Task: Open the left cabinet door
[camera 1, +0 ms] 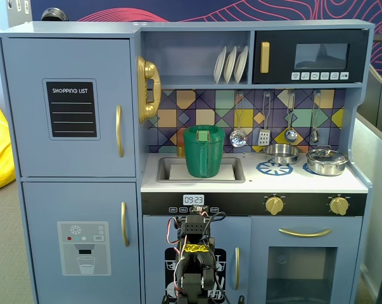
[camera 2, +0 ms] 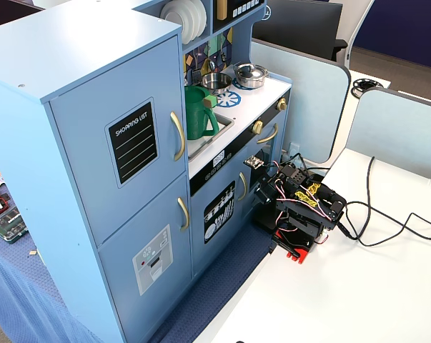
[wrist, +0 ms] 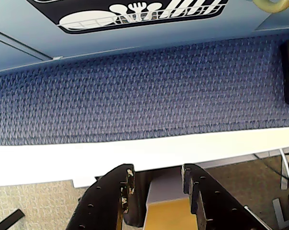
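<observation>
The left cabinet door is a large blue-grey panel with a black "SHOPPING LIST" chalkboard and a curved gold handle. It is shut flush with the toy kitchen. It also shows in the other fixed view, with its handle. My arm sits folded low in front of the kitchen, on the white table, far below and right of the door. In the wrist view my gripper points down at the table edge. Its jaws stand apart with nothing between them.
Below the left door is a door with a water-dispenser graphic. A small door with a dish-rack picture faces my arm. A green pitcher stands in the sink. Blue cloth lies under the kitchen. Cables trail over the table.
</observation>
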`<state>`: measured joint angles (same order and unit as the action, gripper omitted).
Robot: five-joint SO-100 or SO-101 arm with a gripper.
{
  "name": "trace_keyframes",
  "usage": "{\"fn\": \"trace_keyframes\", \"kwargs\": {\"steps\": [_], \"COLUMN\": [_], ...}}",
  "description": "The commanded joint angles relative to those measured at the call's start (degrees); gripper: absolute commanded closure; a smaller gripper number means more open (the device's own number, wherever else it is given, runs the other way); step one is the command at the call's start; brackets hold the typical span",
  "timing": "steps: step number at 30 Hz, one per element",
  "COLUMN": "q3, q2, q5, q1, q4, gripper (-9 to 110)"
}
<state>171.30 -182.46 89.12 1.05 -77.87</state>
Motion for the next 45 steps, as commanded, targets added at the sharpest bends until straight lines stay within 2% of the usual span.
{"fn": "trace_keyframes", "kwargs": {"steps": [1, 9, 15, 18, 22, 25, 28, 31, 35, 37, 40, 45], "q3": [0.44, 0.44, 0.44, 0.44, 0.44, 0.44, 0.44, 0.44, -0.53, -1.93, -4.75, -13.62], "q2": [0.35, 0.35, 0.35, 0.35, 0.44, 0.44, 0.44, 0.44, 0.53, 0.44, 0.44, 3.52], "q5": [-2.55, -2.46, -2.20, -2.29, -0.62, -1.32, -2.64, -1.85, -4.13, -5.36, -0.79, 0.35], "q1": [-0.62, -0.62, -2.55, -5.71, -8.44, -13.10, -17.05, -19.60, -23.73, -25.93, -28.30, -31.82], "q4": [-9.93, -9.93, -9.93, -9.93, -9.93, -9.93, -9.84, -9.23, -0.97, 5.80, 15.82, 29.62], "gripper": [97, 96, 85, 88, 81, 85, 99, 98, 84, 83, 83, 81]}}
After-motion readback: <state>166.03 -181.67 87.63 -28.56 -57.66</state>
